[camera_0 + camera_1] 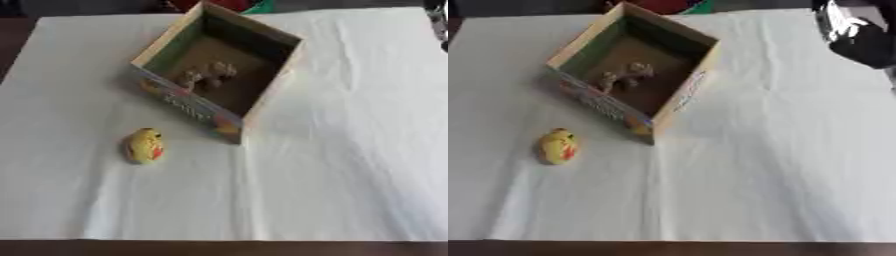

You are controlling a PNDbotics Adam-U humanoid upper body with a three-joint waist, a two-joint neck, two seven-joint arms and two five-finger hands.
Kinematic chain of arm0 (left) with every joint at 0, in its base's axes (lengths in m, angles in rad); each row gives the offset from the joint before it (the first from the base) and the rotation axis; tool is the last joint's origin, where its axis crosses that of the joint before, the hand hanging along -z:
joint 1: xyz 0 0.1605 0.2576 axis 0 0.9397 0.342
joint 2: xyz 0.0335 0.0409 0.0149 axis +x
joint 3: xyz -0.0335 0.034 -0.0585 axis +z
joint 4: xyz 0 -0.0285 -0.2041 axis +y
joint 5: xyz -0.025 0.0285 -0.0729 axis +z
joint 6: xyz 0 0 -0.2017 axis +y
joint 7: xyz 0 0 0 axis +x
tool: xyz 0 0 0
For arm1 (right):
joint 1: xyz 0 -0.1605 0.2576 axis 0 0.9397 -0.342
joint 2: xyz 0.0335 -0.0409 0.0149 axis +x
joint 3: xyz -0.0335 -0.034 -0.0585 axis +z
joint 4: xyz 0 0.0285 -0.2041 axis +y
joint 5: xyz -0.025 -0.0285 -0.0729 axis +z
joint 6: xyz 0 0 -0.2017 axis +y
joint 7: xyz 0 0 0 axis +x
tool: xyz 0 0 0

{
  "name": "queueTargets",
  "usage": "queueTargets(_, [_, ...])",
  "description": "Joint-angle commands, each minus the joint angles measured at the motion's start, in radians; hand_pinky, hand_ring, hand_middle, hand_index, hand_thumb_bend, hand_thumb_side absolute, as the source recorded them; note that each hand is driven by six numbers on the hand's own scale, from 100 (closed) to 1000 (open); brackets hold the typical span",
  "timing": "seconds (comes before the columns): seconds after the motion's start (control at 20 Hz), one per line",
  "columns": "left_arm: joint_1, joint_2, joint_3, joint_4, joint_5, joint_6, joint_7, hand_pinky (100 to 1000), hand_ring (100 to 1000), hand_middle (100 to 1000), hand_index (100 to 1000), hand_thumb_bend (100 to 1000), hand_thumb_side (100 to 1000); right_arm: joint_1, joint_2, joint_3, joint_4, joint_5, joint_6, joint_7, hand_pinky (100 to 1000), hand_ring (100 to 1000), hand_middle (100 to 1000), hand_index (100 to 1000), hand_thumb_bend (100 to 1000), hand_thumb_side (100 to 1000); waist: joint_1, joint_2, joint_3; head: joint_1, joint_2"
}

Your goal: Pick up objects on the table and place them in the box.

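A cardboard box [262,107] sits open on a white cloth [350,165] that covers the table. It is at about 12 o'clock from the middle of the cloth, turned so one corner points toward the robot. Inside, on the box floor, lies a small brownish toy [206,76]; its shape is hard to make out. So one thing looks to be in the box already.

One thing is left outside. A little yellow toy [145,145] with some red on it, egg-shaped, lies on the cloth at about 8 o'clock from the box, near its front corner but not touching it.

The robot's right hand [857,35] shows in both eye views, just a sliver in the left, up at 2 o'clock, well apart from the toy and the box. It is a dark blur, so I cannot tell if its fingers are straight or curled. The left hand is nowhere to be seen.

I think the step now is going for the yellow toy. A hand must come down over it, close around its round sides, lift it, and carry it up over the box wall.
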Motion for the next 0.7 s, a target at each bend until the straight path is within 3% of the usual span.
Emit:
queueTargets(0.05, [-0.010,0.106,0.012,-0.017,-0.050,0.036,-0.038,523,622,663,836,100,710,0.040,-0.009,-0.021,-0.093,-0.054,0.015,-0.050,796,1000,719,842,100,899,0.001,-0.024,-0.004,0.004,0.004])
queueTargets(0.25, [-0.018,0.204,-0.032,-0.017,-0.110,0.069,-0.097,524,642,683,870,100,718,0.101,-0.009,-0.020,-0.165,-0.114,0.037,-0.110,794,1000,711,836,100,883,0.002,-0.030,-0.015,0.004,0.005])
queueTargets(0.35, [-0.022,0.255,-0.075,-0.017,-0.141,0.083,-0.128,532,655,689,875,100,682,0.115,-0.013,-0.015,-0.171,-0.145,0.032,-0.141,794,1000,707,832,100,875,0.004,-0.033,-0.022,0.009,0.006])
queueTargets(0.55, [-0.023,0.347,-0.165,-0.017,-0.198,0.128,-0.185,553,679,702,884,100,708,0.128,-0.021,-0.011,-0.173,-0.202,0.018,-0.198,795,1000,703,827,100,870,0.004,-0.035,-0.034,0.019,0.005])
queueTargets(0.6, [-0.021,0.370,-0.188,-0.017,-0.212,0.143,-0.199,569,694,711,887,100,802,0.128,-0.024,-0.008,-0.173,-0.216,0.012,-0.212,796,1000,703,825,100,869,0.002,-0.034,-0.038,0.022,0.003])
queueTargets(0.65, [-0.016,0.394,-0.212,-0.017,-0.227,0.157,-0.214,574,698,712,887,100,837,0.129,-0.027,-0.005,-0.173,-0.231,0.006,-0.227,796,1000,703,825,100,869,0.000,-0.033,-0.041,0.025,0.002])
queueTargets(0.7, [-0.011,0.418,-0.236,-0.017,-0.242,0.172,-0.229,580,702,713,886,100,947,0.130,-0.030,-0.001,-0.173,-0.246,0.001,-0.242,796,1000,702,824,100,867,-0.003,-0.032,-0.045,0.028,0.000])
